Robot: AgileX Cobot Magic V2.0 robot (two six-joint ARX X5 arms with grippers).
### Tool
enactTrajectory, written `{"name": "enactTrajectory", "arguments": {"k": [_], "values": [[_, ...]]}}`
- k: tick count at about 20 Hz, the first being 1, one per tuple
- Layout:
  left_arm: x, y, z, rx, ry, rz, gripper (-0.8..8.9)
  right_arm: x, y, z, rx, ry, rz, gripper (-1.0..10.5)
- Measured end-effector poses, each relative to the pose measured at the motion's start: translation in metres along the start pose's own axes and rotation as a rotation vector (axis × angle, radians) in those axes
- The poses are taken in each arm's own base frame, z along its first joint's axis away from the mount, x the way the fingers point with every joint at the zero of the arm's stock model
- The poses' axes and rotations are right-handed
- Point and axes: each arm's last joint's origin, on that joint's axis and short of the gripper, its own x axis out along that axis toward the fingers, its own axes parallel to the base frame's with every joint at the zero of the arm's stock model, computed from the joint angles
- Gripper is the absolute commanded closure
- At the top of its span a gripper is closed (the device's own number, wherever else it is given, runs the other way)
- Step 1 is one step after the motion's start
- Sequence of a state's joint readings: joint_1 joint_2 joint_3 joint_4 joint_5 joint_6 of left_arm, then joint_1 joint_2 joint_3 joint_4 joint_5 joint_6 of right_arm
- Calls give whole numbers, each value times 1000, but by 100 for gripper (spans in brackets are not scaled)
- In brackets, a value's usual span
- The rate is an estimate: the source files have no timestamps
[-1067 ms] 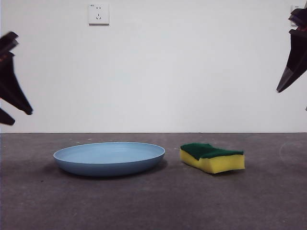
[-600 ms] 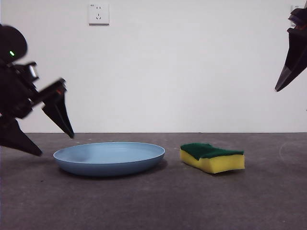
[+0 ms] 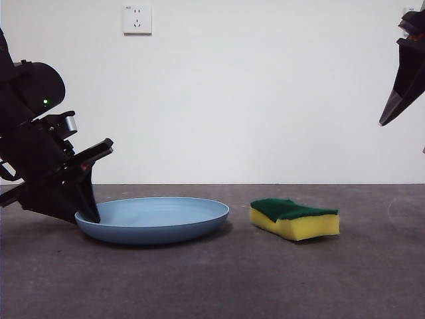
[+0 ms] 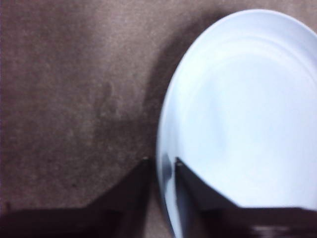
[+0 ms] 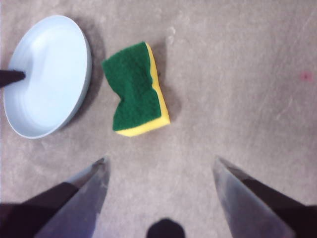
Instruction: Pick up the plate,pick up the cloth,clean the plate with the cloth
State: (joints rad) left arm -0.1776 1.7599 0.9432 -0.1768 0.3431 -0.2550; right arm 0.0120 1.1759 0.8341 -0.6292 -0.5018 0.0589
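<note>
Nearest to the low front camera, bare dark grey table (image 3: 212, 286) fills the foreground. Behind that strip, the light-blue plate (image 3: 154, 219) rests flat, left of centre, with the sponge (image 3: 295, 218) just beside it at its 3 o'clock, a small gap between the two. The sponge lies with its dark green scouring layer up and its yellow foam underneath.

At the plate's 9 o'clock edge, the left gripper (image 3: 85, 211) reaches down from the left side, big and dark, with a small green light on the arm above it. One black jaw sits inside the rim and the other outside it. The left wrist camera shows this closely: the left gripper (image 4: 159, 163) has its two jaws straddling the plate (image 4: 242, 109) at its rim, close together with only the rim in the narrow gap. Whether they are already pinching the rim I cannot tell.

The right gripper (image 3: 398, 93) hangs high at the 2 o'clock corner of the front view, well apart from both things. Its own camera shows the right gripper (image 5: 159, 166) with jaws spread wide and nothing between them, looking down on the sponge (image 5: 134, 89) and the plate (image 5: 49, 74).

Farthest back, a white wall carries a socket (image 3: 137, 19) at about 11 o'clock.
</note>
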Motion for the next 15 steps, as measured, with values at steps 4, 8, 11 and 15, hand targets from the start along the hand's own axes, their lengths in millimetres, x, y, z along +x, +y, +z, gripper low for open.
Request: {"name": "enactTrajectory", "arguments": {"k": [4, 8, 11, 15], "values": [[-8, -5, 4, 4, -23, -14, 821, 4, 17, 5, -86, -8, 29, 604], [-44, -24, 17, 56, -101, -27, 821, 13, 48, 26, -221, -14, 11, 604], [-82, -38, 19, 103, -175, -45, 821, 36, 61, 40, -291, 36, -22, 604], [-121, -49, 8, 153, -184, -39, 821, 85, 67, 53, -361, 144, -79, 604]]}}
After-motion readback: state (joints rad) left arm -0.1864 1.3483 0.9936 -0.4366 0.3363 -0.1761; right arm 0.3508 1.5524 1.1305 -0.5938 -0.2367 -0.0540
